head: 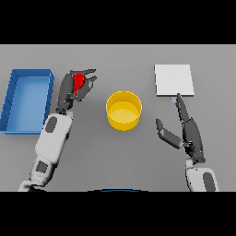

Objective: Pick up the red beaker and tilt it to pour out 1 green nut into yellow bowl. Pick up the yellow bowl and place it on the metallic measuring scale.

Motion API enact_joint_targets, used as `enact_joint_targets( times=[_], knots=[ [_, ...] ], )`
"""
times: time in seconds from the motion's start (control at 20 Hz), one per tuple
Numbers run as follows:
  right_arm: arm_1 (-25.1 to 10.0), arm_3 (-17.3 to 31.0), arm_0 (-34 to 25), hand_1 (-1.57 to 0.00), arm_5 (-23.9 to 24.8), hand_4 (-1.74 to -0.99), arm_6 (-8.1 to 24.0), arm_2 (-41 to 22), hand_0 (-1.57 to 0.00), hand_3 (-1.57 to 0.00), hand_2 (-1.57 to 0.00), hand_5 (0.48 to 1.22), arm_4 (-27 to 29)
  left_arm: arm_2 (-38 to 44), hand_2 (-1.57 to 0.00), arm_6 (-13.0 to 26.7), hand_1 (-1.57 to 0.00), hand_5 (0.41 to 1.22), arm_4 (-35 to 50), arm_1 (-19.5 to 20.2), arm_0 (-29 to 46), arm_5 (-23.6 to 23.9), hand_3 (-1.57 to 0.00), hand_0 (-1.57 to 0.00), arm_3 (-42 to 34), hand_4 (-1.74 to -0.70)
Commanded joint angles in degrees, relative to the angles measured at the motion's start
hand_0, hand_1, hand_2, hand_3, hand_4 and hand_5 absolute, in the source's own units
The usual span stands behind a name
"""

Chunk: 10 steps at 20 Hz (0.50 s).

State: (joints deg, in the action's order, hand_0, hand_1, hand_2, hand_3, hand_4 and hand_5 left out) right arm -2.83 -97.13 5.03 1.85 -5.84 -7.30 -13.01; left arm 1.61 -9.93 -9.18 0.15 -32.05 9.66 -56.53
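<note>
Grey flat surface (120, 156) is carrying everything, plain grey background, no labels, brands or writing readable anywhere.

Left hand (76, 87) is sitting at about 10 o'clock from scene centre, fingers curled around the small red beaker (79, 81); only a patch of red is showing between the dark fingers, so the beaker's tilt can't be read. Green nut isn't visible.

Round yellow plastic bowl (123, 110) is standing upright at centre, apart from both hands, looking empty from here.

Key relation: bowl is lying at roughly 4 o'clock from the beaker hand, near but with a clear gap. Judging by that, the pour is needing the hand carried toward 4 o'clock over the rim before tipping.

Right hand (182, 126) is resting at 4 o'clock from the bowl, fingers straight and spread, holding nothing, fingertips reaching the lower edge of the flat square metallic measuring scale (174, 79). Scale is lying at 2 o'clock from the bowl, well apart.

Open blue rectangular bin (14, 94) is sitting at 9 o'clock, just beside the left arm.
</note>
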Motion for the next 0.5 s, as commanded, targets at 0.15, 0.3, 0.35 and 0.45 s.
enact_joint_targets(
  times=[0.15,0.3,0.35,0.45],
  knots=[
    [0.2,-1.1,1.1,0.00,1.0,-1.247,0.0,-1.1,0.00,0.00,0.00,0.685,-2.3,-6.5,-1.56,7.0,-1.56,1.113,-5.8,4.0,-2.3,-1.4,-1.56,-1.56,-4.2,-1.73],
    [0.0,-1.9,1.3,0.00,1.2,-1.243,0.6,-1.2,0.00,0.00,0.00,0.694,-2.6,-12.3,-1.56,10.4,-1.56,1.119,-10.3,7.9,-2.9,-4.9,-1.56,-1.56,-6.6,-1.73],
    [-0.1,-2.2,1.7,0.00,1.0,-1.243,0.4,-1.3,0.00,0.00,0.00,0.696,-2.6,-13.2,-1.56,10.7,-1.56,1.117,-10.7,8.7,-2.4,-5.6,-1.56,-1.56,-7.4,-1.73],
    [0.1,-2.6,2.5,0.00,0.9,-1.243,0.4,-1.5,0.00,0.00,0.00,0.705,-2.5,-14.5,-1.56,10.9,-1.56,1.114,-11.0,10.1,-1.4,-6.6,-1.56,-1.56,-9.0,-1.73]
  ],
)
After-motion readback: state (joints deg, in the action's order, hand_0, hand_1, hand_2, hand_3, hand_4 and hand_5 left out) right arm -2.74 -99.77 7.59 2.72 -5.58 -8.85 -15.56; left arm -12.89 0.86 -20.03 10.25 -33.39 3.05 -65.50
